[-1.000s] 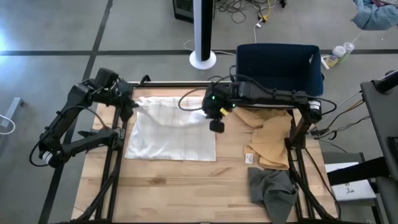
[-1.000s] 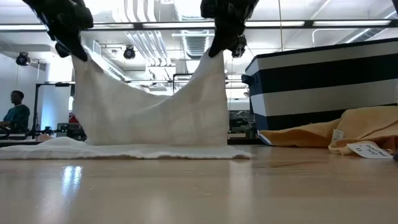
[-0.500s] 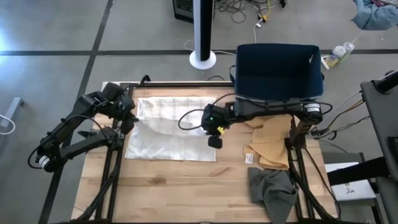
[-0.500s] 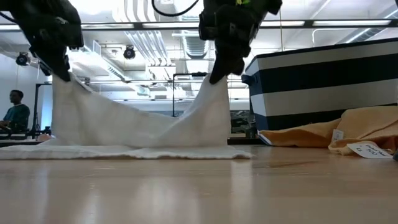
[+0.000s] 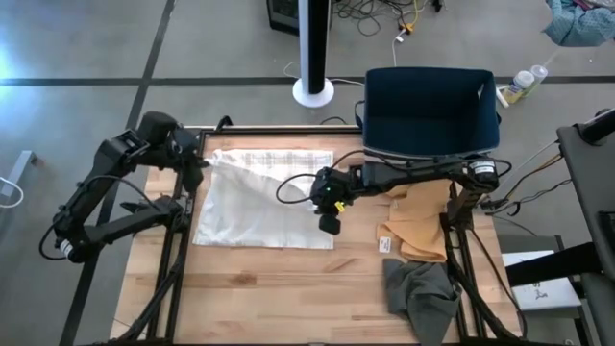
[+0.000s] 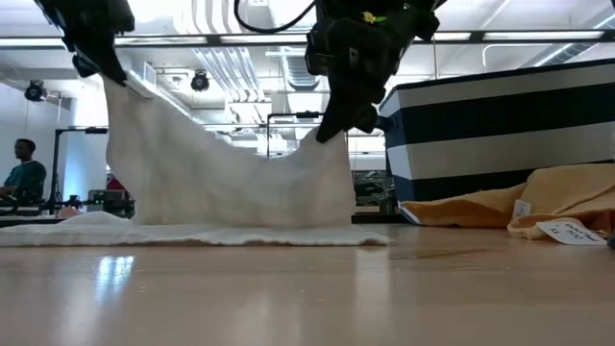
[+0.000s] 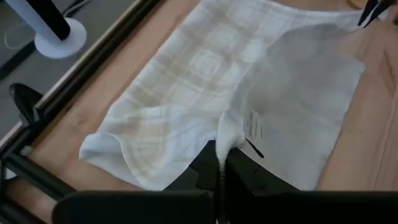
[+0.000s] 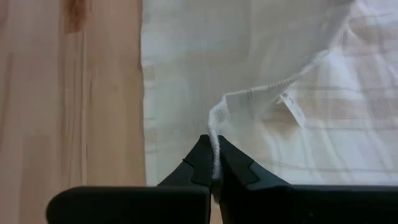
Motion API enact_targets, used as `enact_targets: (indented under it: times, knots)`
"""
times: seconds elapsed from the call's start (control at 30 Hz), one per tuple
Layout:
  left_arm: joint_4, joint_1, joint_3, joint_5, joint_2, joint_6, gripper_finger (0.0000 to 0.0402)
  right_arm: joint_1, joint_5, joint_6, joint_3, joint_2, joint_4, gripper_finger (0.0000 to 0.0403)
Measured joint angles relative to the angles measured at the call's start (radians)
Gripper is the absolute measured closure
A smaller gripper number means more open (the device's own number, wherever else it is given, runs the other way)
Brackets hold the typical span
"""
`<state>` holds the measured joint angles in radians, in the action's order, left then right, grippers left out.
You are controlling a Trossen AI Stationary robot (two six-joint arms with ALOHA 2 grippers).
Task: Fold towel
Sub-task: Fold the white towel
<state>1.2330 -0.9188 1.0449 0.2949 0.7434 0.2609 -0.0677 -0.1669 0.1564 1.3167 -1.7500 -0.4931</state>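
Note:
A white towel (image 5: pixel 264 207) with faint checks lies on the wooden table (image 5: pixel 259 288), one edge lifted by two corners. My left gripper (image 5: pixel 195 170) is shut on the corner at the table's far left and shows high in the low view (image 6: pixel 104 69). My right gripper (image 5: pixel 328 219) is shut on the other corner and stands lower (image 6: pixel 334 123). The lifted edge (image 6: pixel 231 154) sags between them. The towel's lower part (image 6: pixel 192 234) rests flat on the table. My left gripper pinches a towel corner (image 7: pixel 227 132) between its two fingers (image 7: pixel 205 174), slanting down from the table's left. The cloth bunches into a narrow ridge at the fingertips and hangs below them. A small label (image 7: pixel 253 124) sits beside the hold. My right gripper pinches the other corner (image 8: pixel 215 127) between its two fingers (image 8: pixel 200 163), slanting down from the table's right. The hemmed edge (image 8: pixel 273 84) runs away from the fingertips, slack. The cloth below hangs down to the table.
A tan cloth (image 5: pixel 418 221) with a white tag (image 5: pixel 388 242) and a grey cloth (image 5: pixel 423 293) lie at the table's right. A dark striped bin (image 5: pixel 432 106) stands at the far right. A person (image 6: pixel 21 178) shows in the room beyond.
My right gripper has sunk and come toward the table's near edge, carrying its corner lower. My left gripper dipped, then rose again to about its earlier height. The lifted edge now slopes down from left to right and sags more.

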Motion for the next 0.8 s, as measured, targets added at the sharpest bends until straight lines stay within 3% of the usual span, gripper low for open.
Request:
enact_targets:
  times: [0.13, 0.43, 0.8]
  knots:
    - [0.019, 0.0, -0.009, -0.059, 0.008, -0.003, 0.0401, 0.0, 0.0, 0.01, -0.012, 0.0, 0.016, 0.0403]
    - [0.049, 0.0, 0.11, -0.062, 0.019, -0.015, 0.0401, 0.005, 0.001, 0.0, -0.015, -0.002, 0.021, 0.0403]
    - [0.067, 0.0, -0.087, -0.058, -0.009, -0.008, 0.0401, 0.005, -0.005, -0.016, -0.015, -0.11, 0.034, 0.0403]
